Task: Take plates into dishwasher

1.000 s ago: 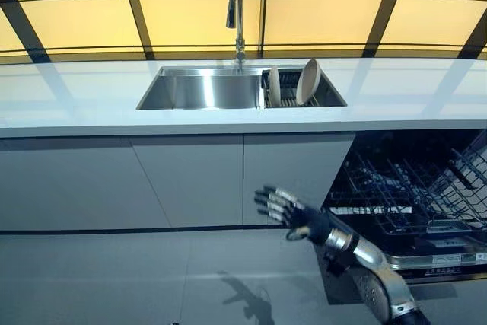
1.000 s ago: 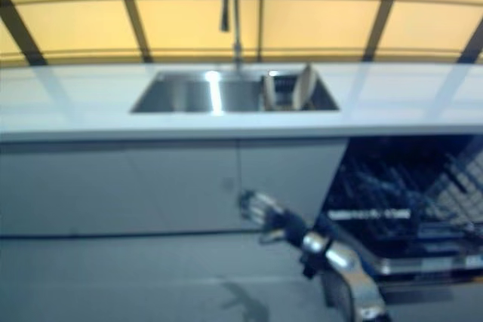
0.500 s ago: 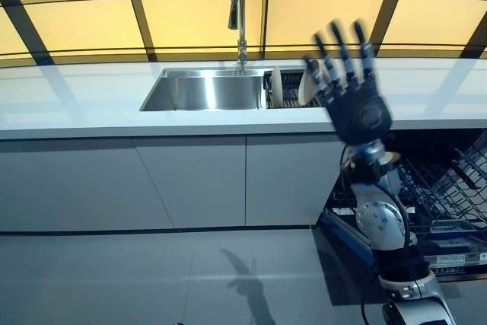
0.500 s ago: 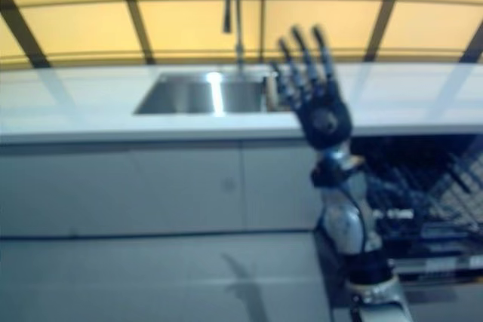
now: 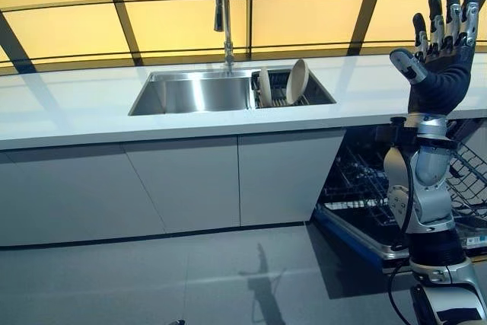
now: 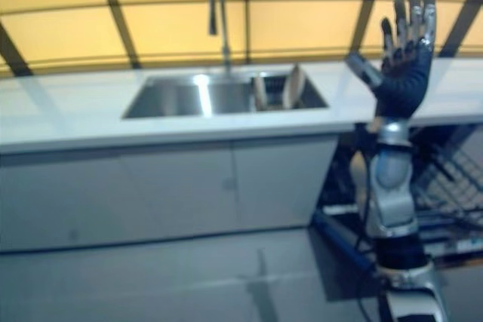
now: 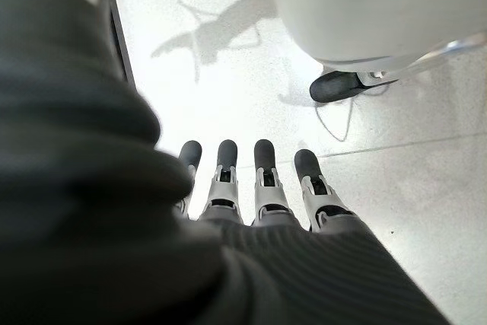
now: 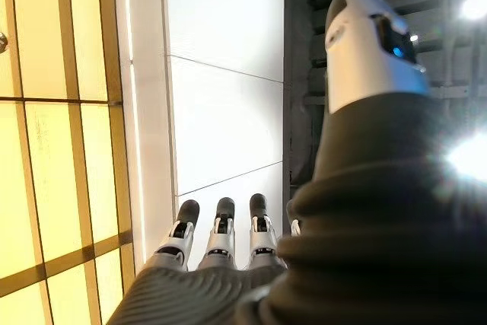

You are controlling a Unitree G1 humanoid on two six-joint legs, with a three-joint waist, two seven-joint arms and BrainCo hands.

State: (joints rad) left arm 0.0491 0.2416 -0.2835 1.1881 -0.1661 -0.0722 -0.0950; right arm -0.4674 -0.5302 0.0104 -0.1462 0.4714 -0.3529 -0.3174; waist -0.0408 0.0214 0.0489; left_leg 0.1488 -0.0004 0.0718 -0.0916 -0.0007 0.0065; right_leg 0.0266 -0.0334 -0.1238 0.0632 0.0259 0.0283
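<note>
The right hand is raised high, fingers straight and pointed upward, slightly spread, thumb held out to the side; nothing is gripped. In its own wrist view the same straight fingers are seen against the white counter and the yellow wall, with nothing between them. The left hand is shown only in its wrist view, fingers extended side by side toward the pale floor, nothing held.

Well to the left of the raised fingers and lower down, two plates are stood on edge in a dark rack at the right end of the sink. The nearer plate leans to the right, its flat face turned toward the left of the view; the second plate is set more upright just beside it, apart from the first. Their long axes run roughly vertical, rims up. Neither is touched by a hand.

Behind the sink a tall curved tap is seen, its spout hooked downward. The white counter runs across the view, with grey cabinet doors under it.

Below the raised hand, behind the forearm, the dishwasher is open, its wire racks pulled out and its door lowered toward the floor. A small label strip is visible on the door edge, but its print cannot be read.
</note>
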